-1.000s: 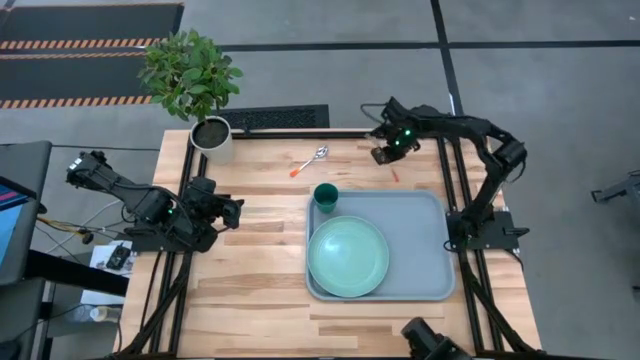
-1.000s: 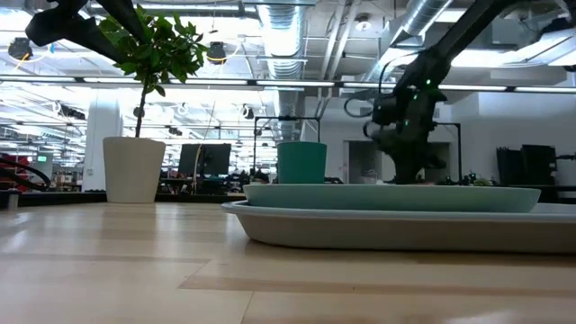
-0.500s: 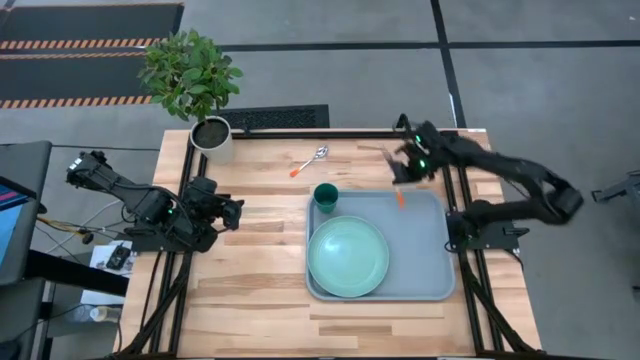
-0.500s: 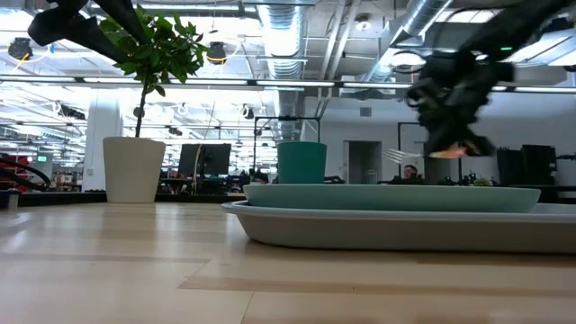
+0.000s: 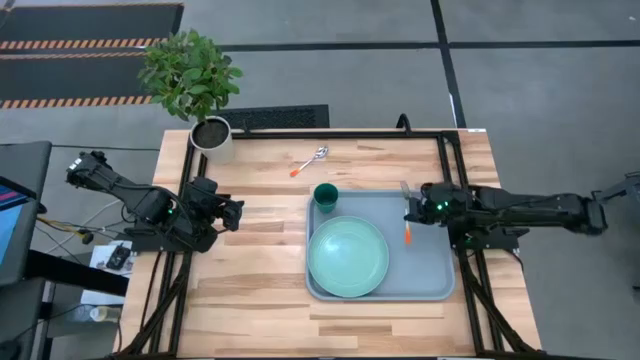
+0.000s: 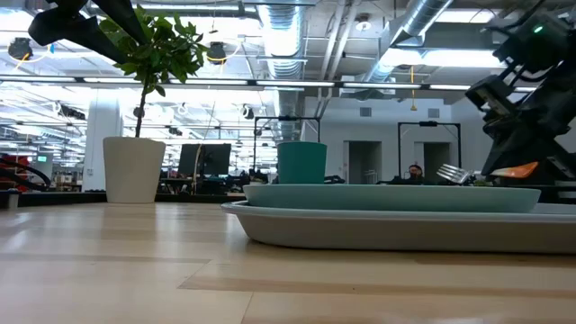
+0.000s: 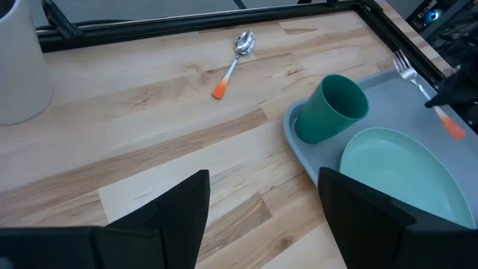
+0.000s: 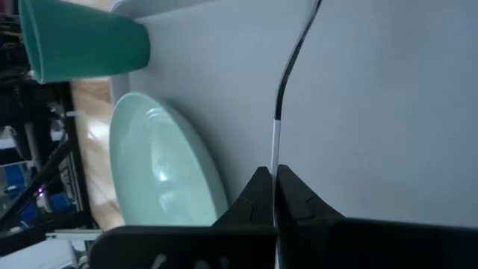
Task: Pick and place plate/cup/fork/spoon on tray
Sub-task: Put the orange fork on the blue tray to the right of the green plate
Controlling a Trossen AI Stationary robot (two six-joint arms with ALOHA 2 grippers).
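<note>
My right gripper is shut on the fork, just above the right part of the blue-grey tray. The fork's tines point to the table's far edge and its orange handle to the near edge. The mint-green plate lies flat in the tray's left half. The dark-green cup stands upright in the tray's far left corner. The spoon lies flat on the table beyond the tray. My left gripper is open and empty at the table's left side. My right gripper pinches the fork's thin shank between its two fingertips, near where the metal meets the orange handle. The metal neck runs out ahead of the fingers. The arm reaches in low from the table's right. The fork is about level and lifted clear of the tray.
A white plant pot with a leafy plant stands at the table's far left corner. A black frame rail runs along the far edge. The tray's near right part shows bare.
My right gripper has carried the fork from over the table near the far edge toward the near edge, to low over the tray's right part. The right arm has drawn back toward the table's right side.
</note>
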